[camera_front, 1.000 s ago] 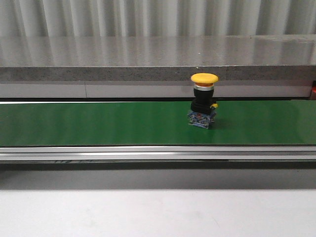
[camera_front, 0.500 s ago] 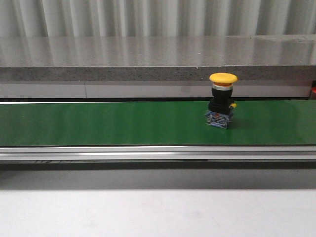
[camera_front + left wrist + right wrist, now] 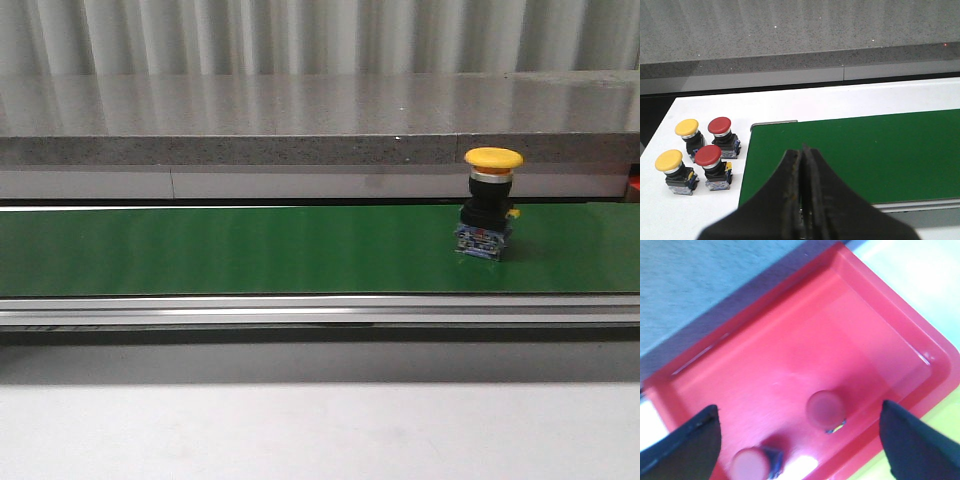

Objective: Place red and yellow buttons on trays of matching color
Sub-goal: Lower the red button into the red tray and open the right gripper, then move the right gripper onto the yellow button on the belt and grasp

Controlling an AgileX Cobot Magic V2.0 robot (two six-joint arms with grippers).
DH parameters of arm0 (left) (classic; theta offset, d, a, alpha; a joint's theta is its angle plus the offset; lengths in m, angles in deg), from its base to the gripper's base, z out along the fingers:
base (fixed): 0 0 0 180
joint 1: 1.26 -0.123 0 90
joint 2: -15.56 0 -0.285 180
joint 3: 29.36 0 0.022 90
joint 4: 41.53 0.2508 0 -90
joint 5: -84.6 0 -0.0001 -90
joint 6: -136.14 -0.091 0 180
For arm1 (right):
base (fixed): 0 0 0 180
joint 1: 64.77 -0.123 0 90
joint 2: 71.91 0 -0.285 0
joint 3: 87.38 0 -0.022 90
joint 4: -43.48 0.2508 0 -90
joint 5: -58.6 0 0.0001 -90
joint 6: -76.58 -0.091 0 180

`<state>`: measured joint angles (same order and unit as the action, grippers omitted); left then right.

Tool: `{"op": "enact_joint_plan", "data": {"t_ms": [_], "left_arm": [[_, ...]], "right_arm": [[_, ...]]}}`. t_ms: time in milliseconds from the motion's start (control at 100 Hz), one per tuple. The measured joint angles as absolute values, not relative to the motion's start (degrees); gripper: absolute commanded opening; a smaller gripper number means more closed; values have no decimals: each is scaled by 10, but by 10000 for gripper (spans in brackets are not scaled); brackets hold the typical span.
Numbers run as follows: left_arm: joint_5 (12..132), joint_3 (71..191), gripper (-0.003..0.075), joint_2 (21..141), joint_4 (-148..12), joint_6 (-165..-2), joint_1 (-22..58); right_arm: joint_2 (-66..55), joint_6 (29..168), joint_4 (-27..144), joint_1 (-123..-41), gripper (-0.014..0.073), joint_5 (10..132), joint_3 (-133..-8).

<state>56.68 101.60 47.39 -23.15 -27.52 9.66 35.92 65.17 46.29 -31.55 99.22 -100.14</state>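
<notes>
A yellow button (image 3: 489,204) stands upright on the green belt (image 3: 250,250) toward the right in the front view; no gripper shows there. In the left wrist view my left gripper (image 3: 803,150) is shut with nothing in it, above the belt's end (image 3: 855,155). Beside that end, on white table, stand two yellow buttons (image 3: 688,134) (image 3: 671,167) and two red buttons (image 3: 721,131) (image 3: 710,161). In the right wrist view my right gripper (image 3: 800,416) is open above the red tray (image 3: 790,355), which holds two red buttons (image 3: 825,410) (image 3: 751,463). A yellow-green strip (image 3: 925,450) shows past the tray's edge.
A grey stone ledge (image 3: 320,120) runs behind the belt, and a metal rail (image 3: 320,310) along its front. White table (image 3: 320,430) lies in front of the rail.
The yellow button has ridden the belt to the right, from mid-belt to near the right end. Nothing else in the front view has moved.
</notes>
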Motion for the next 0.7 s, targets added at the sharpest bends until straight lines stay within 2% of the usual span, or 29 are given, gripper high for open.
{"op": "enact_joint_plan", "data": {"t_ms": [400, 700], "left_arm": [[567, 1016, -20, 474, -232, -275, 97], [567, 1016, -20, 474, -232, -275, 97]], "right_arm": [[235, 729, 468, -436, 636, 1160, -1001], [222, 793, 469, -529, 636, 1275, -988]]}}
